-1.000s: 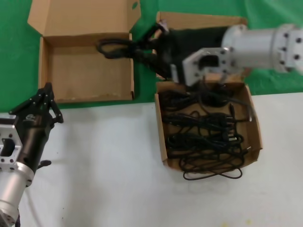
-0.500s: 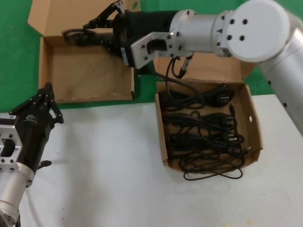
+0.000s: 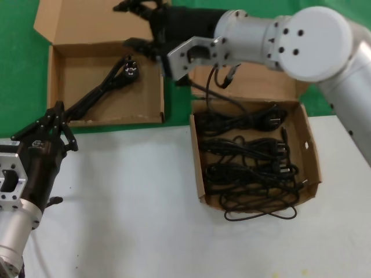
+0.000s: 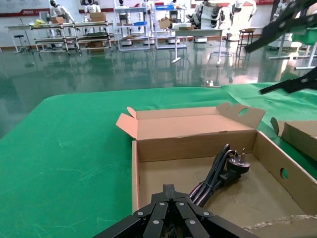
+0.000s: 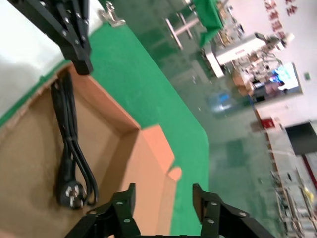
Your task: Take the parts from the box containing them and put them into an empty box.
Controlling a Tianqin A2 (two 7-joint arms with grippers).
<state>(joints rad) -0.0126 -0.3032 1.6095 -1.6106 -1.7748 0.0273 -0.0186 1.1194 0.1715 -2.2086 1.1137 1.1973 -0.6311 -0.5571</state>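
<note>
Our right hand [image 3: 134,23] hangs spread and empty over the wide box [image 3: 55,75]. One black cord [image 3: 101,92], plug up, lies slantwise inside. Our left hand [image 3: 51,124] waits pressed together.

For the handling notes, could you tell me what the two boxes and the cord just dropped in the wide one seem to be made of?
Both the wide box and the squarer box look like plain brown corrugated cardboard, matte, with folded flaps and raw cut edges. The power cord appears to be black rubber or soft plastic with a slight sheen; its moulded plug shows metal-looking pins.
</note>
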